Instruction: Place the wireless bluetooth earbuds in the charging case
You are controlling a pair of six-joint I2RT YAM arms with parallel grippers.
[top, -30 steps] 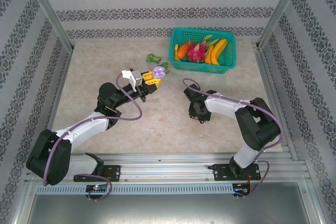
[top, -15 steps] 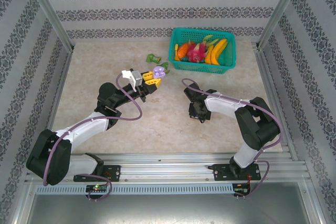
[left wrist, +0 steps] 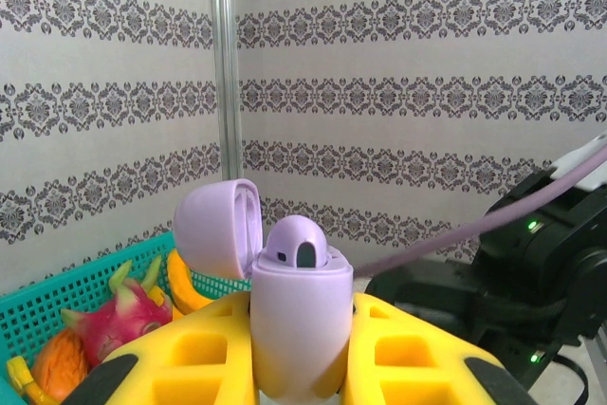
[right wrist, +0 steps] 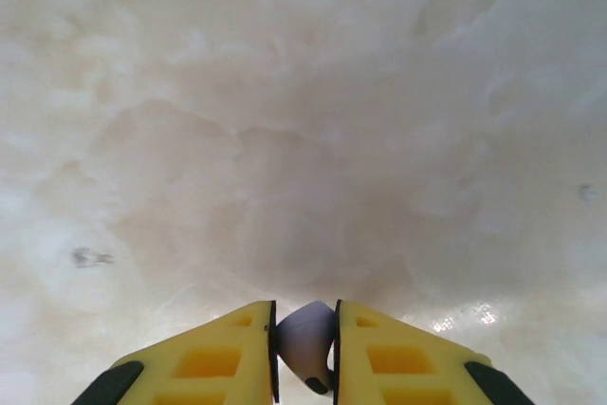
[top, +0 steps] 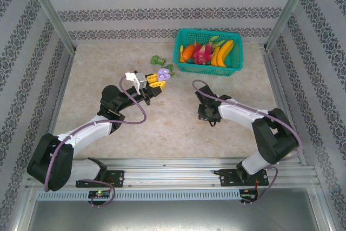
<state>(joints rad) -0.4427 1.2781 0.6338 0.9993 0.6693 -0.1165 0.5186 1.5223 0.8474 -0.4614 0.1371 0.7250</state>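
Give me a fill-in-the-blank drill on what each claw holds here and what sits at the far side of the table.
The left claw is shut on the ____ charging case.
The case's lid stands ____.
The right claw pinches one pale ____.
The teal basket holds ____.
Missing words: purple; open; earbud; fruit.

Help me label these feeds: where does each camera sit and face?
Top external: overhead at the near edge, looking down at the table; left arm, right arm.
Left wrist: faces level toward the basket; left gripper clamps the open charging case.
Right wrist: faces down at the table; right gripper pinches an earbud.
Shared: top and left wrist both show charging case and basket.
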